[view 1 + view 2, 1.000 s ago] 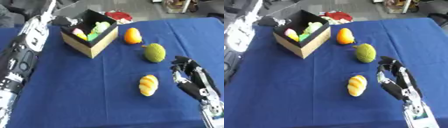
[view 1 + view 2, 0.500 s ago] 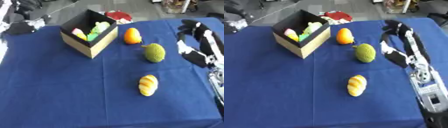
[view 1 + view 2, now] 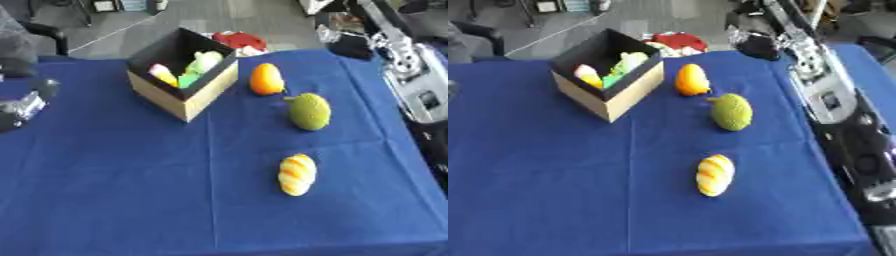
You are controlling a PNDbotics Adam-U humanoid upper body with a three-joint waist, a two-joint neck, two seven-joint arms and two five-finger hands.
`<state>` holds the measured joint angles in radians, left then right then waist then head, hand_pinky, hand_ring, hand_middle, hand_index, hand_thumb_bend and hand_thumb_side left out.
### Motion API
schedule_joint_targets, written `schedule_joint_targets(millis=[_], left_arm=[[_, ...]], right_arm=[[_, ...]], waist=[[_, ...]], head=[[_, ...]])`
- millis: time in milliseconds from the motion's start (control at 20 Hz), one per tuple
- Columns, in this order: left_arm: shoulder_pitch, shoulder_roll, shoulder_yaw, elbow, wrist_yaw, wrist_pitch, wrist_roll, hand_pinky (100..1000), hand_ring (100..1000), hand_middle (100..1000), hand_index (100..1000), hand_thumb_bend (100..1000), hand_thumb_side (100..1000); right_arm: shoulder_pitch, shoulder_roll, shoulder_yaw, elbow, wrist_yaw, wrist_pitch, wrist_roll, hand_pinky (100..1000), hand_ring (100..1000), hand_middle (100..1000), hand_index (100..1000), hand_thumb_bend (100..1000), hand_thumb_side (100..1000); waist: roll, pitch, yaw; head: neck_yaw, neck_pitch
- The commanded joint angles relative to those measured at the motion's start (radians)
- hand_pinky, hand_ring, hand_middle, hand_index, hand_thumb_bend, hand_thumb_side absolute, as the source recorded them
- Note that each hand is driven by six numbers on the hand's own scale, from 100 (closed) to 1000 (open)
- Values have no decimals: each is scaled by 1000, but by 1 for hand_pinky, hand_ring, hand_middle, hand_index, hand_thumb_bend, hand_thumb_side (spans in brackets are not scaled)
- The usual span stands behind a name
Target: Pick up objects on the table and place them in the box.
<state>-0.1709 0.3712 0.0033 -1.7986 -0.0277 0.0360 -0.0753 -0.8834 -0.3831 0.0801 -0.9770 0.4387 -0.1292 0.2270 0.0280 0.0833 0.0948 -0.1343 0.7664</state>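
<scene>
**Three fruits lying outside the box**

On the blue table: orange fruit, green fruit, striped yellow bun, right of the part-filled box. Right hand at far edge, fingers impossible to make out. Left hand blurred likewise.

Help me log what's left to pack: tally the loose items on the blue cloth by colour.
Orange: 1
Green: 1
Yellow with orange stripes: 1
Total: 3 loose items outside the box
</scene>
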Motion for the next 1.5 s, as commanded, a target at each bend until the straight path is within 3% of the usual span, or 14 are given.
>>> schedule_joint_targets(millis=[50, 250, 550, 750, 1050, 1200, 1250, 1400, 1500], left_arm=[[19, -57, 7, -20, 6, 5, -31, 753, 626, 619, 827, 552, 393], [40, -105, -11, -27, -12, 2, -76, 754, 626, 619, 827, 551, 403], [52, -124, -24, -36, -24, 3, -102, 754, 626, 619, 828, 546, 413], [53, -133, -28, -37, -32, 5, -108, 754, 626, 619, 828, 546, 418], [56, -149, -32, -38, -34, 6, -121, 755, 626, 620, 829, 542, 424], [55, -153, -33, -38, -34, 7, -125, 755, 627, 620, 829, 540, 425], [55, -155, -33, -39, -34, 7, -126, 755, 627, 620, 830, 539, 425], [56, -156, -31, -40, -35, 9, -125, 755, 626, 620, 829, 538, 426], [57, -157, -30, -38, -36, 11, -124, 755, 626, 620, 829, 538, 427]], right_arm=[[-71, 35, -54, 187, 174, 9, 42, 887, 839, 844, 908, 100, 157], [-111, 61, -124, 329, 383, 65, -4, 904, 869, 875, 916, 134, 167], [-122, 65, -158, 386, 548, 166, -147, 911, 878, 880, 923, 197, 152], [-115, 77, -163, 422, 589, 202, -162, 903, 864, 854, 923, 192, 175], [-98, 97, -162, 462, 567, 186, -88, 893, 830, 818, 894, 174, 190], [-90, 110, -159, 466, 573, 182, -77, 874, 793, 765, 791, 155, 153], [-88, 112, -159, 462, 576, 178, -88, 850, 750, 708, 617, 100, 110], [-86, 115, -166, 425, 580, 172, -190, 827, 699, 633, 419, 100, 100], [-92, 114, -170, 382, 558, 163, -281, 820, 676, 613, 379, 100, 100]], waist=[[10, -25, 21], [9, -15, 73], [4, 0, 104], [2, 5, 109], [5, 11, 116], [7, 13, 118], [7, 13, 118], [7, 13, 118], [6, 13, 117]], head=[[-48, 4], [-104, 4], [-134, 4], [-138, 4], [-149, 4], [-155, 4], [-156, 4], [-158, 4], [-156, 4]])
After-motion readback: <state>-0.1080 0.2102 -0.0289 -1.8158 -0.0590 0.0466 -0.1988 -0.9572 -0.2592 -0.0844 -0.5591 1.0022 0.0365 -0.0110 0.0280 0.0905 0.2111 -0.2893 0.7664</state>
